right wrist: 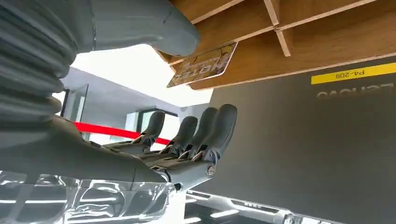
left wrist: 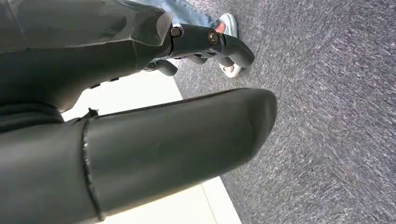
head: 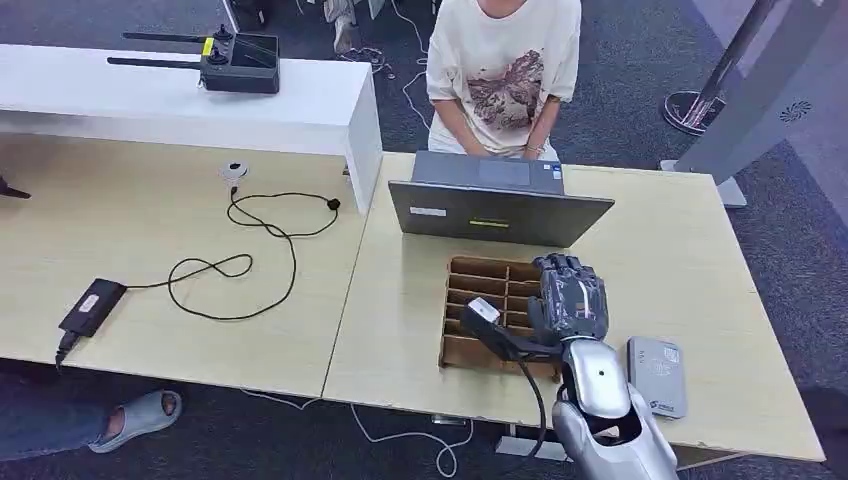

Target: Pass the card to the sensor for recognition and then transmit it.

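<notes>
Right hand [head: 568, 298] hovers over the brown wooden compartment tray [head: 470, 352], fingers [right wrist: 205, 130] spread, holding nothing. The yellow printed card [right wrist: 203, 65] stands in a tray slot beside the thumb. Risk: thumb nudges card deeper, or pinch slips off its thin edge; the grey flat sensor pad [head: 657, 375] lies on the surface, right of the tray.

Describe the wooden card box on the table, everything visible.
The wooden box is a flat, open-topped brown tray split by thin slats into rows of compartments. It lies on the pale table, just in front of the open grey laptop. The right hand hovers over its right side. A gold card sticks out of one compartment.
</notes>
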